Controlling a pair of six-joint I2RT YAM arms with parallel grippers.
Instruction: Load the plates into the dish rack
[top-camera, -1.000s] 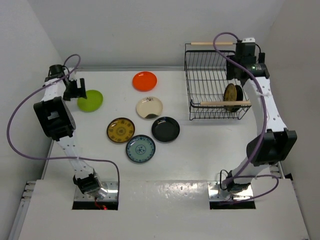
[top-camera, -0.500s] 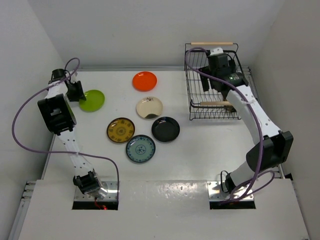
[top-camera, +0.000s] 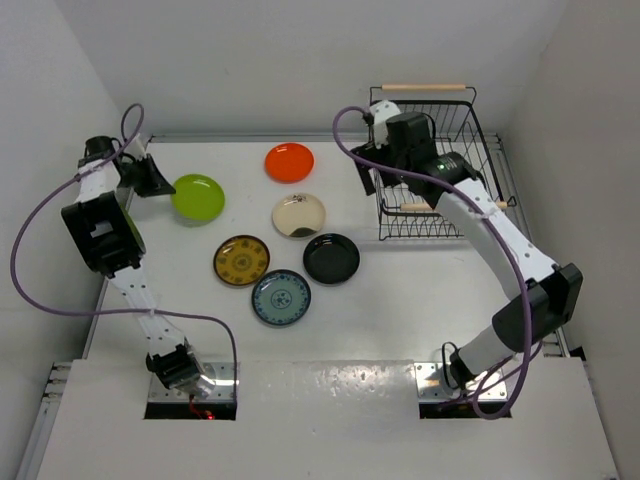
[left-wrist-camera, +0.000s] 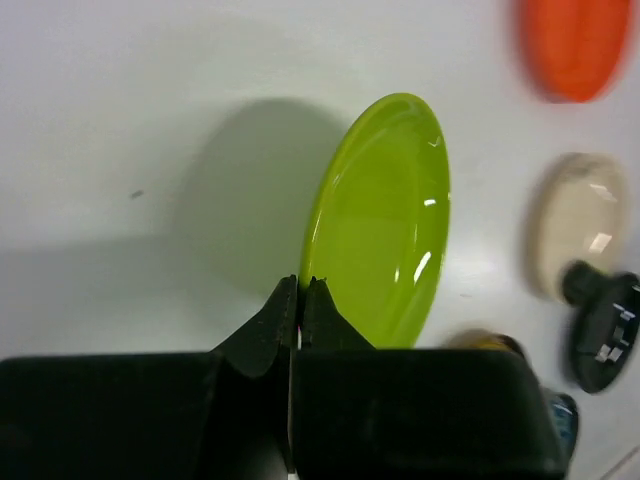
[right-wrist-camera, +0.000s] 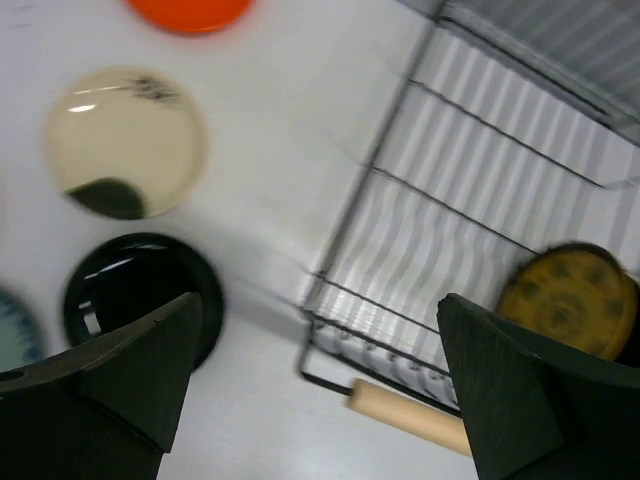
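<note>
Left gripper (left-wrist-camera: 300, 288) works at the far left corner of the tabletop. Its fingers are pinched together on the rim of the lime green plate (left-wrist-camera: 385, 220), with only a hairline between them. The plate throws a broad shadow on the table (top-camera: 400, 290) beside it; whether it is clear of the surface cannot be told.

Right gripper (top-camera: 372, 168) has its fingers spread wide with nothing between them. It hangs over the corner of the dish rack (top-camera: 470, 125) that faces the middle of the table.

The rack sits at the far right corner, one wooden handle (top-camera: 425, 87) on its far side and the other on its near side. A second yellow-brown plate (right-wrist-camera: 565, 300) is inside, just beyond the near handle; upright or leaning cannot be told.

Five plates lie flat on the table:
- orange-red plate (top-camera: 289, 162), by the far edge, about mid-width
- cream plate (top-camera: 298, 215), next toward the near edge
- black plate (top-camera: 331, 258), just beside the cream one on its near right
- yellow-brown patterned plate (top-camera: 241, 260), left of the black one and apart from it
- blue-grey patterned plate (top-camera: 281, 298), closest of the five to the near edge, near the last two
</note>
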